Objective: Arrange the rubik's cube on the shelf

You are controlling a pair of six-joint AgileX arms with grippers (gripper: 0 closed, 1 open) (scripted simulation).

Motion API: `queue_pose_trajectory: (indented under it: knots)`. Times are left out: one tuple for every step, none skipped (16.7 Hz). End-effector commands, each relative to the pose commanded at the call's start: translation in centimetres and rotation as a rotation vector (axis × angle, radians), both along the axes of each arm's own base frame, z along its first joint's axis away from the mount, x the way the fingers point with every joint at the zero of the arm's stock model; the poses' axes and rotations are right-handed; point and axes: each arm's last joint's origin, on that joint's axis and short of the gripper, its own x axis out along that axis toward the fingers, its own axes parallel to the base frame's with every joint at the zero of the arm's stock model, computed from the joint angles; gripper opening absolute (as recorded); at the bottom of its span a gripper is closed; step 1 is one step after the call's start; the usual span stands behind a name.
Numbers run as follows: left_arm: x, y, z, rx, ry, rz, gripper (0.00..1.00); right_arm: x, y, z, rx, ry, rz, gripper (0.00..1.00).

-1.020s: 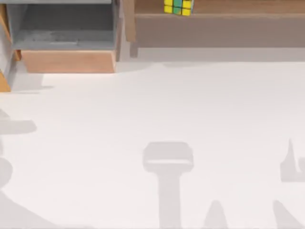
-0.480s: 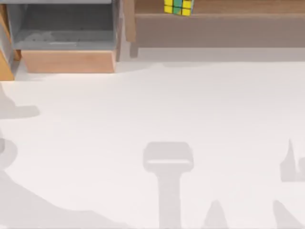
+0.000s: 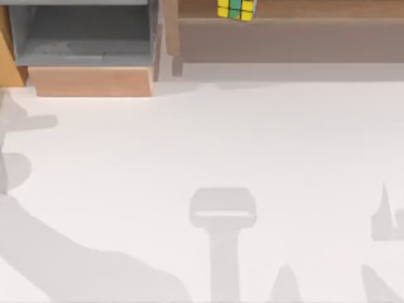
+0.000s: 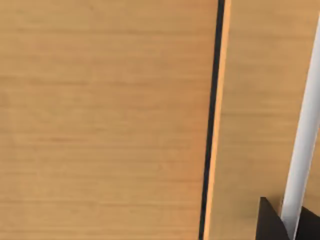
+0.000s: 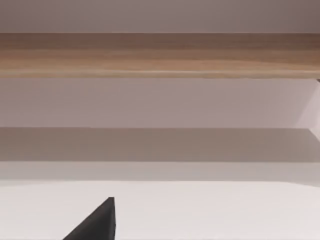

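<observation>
The white table (image 3: 265,158) was the biggest thing under the overhead camera, bare across its middle and crossed by soft grey shadows along its near edge and its left side. Along its far edge, to the right, ran the shelf (image 3: 290,41): a long light-brown wooden ledge with a taupe-grey front panel below it and a wooden upright (image 3: 170,28) closing its left end. The right wrist camera looked at that same shelf (image 5: 160,55) from low down, showing the wood edge as a band with the pale panel beneath it and a strip of shadow where the panel met the table. To the left of the shelf, just past the upright, sat a grey box-like compartment (image 3: 88,35) with a light wood front (image 3: 91,81). The left wrist camera faced close-up orange-tan wood grain (image 4: 100,120) split by a thin dark seam. The rubik's cube (image 3: 236,9), the smallest thing there, stood on the shelf's ledge near its left end, a little to the right of the upright, yellow and green squares showing. A dark finger tip (image 5: 95,222) of the right gripper showed in its wrist camera, and a dark corner (image 4: 272,220) of the left gripper in its own; for neither could the spread of the fingers be told.
</observation>
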Motion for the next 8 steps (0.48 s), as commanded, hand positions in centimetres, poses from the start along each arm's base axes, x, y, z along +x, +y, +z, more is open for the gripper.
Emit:
queue_pose_trajectory:
  knots:
    - [0.57,-0.06,0.01,-0.001,0.001,0.0,0.0,0.0,0.0,0.0,0.0,0.0,0.0,1.0]
    - [0.98,-0.12,0.02,-0.002,0.001,-0.001,0.0,0.0,0.0,0.0,0.0,0.0,0.0,1.0]
    - [1.19,-0.15,0.04,-0.002,0.001,-0.001,0.0,0.0,0.0,0.0,0.0,0.0,0.0,1.0]
    - [1.21,-0.15,0.04,-0.002,0.001,-0.001,0.0,0.0,0.0,0.0,0.0,0.0,0.0,1.0]
    - [1.21,-0.15,0.04,-0.002,0.001,-0.001,0.0,0.0,0.0,0.0,0.0,0.0,0.0,1.0]
    - [1.21,-0.15,0.04,-0.002,0.001,-0.001,0.0,0.0,0.0,0.0,0.0,0.0,0.0,1.0]
    - [1.21,-0.15,0.04,-0.002,0.001,-0.001,0.0,0.0,0.0,0.0,0.0,0.0,0.0,1.0]
    - [1.21,-0.15,0.04,-0.002,0.001,-0.001,0.08,0.0,0.0,0.0,0.0,0.0,0.0,1.0]
